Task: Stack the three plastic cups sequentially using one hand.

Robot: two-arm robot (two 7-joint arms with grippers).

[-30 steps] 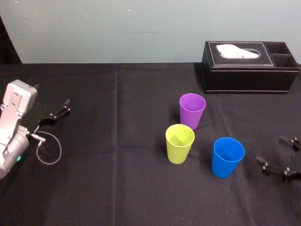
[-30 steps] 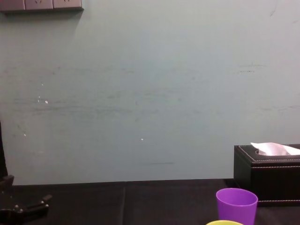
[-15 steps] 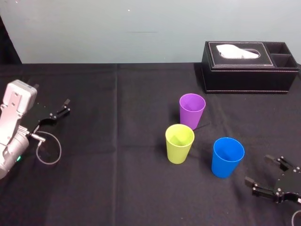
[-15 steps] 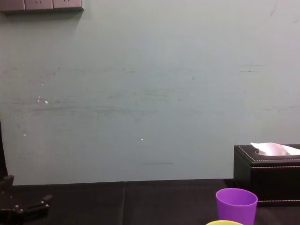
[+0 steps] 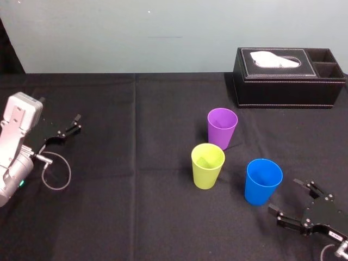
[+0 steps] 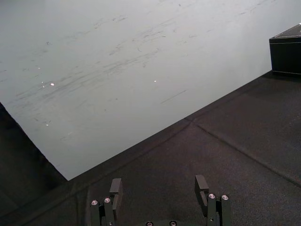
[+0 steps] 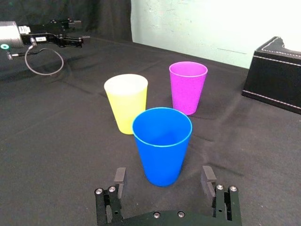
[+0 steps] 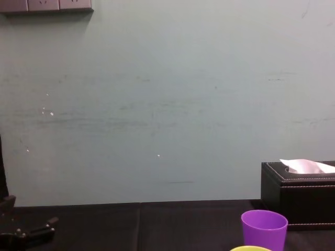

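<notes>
Both gape wide: left gripper (image 6: 158, 186) parked far aside; right gripper (image 5: 284, 196), just beside the bright blue tapered plastic cup (image 5: 263, 182), should straddle it mid-height, then squeeze gently.

No legible text, number or brand mark found. White tag (image 7: 29, 29) on the left arm (image 7: 11, 34): print too small to read. Purple cup (image 7: 188, 87), blue cup (image 7: 162, 150), yellow-green cup (image 7: 126, 106) and tissue box (image 5: 288, 87) all have plain, unmarked surfaces.
</notes>
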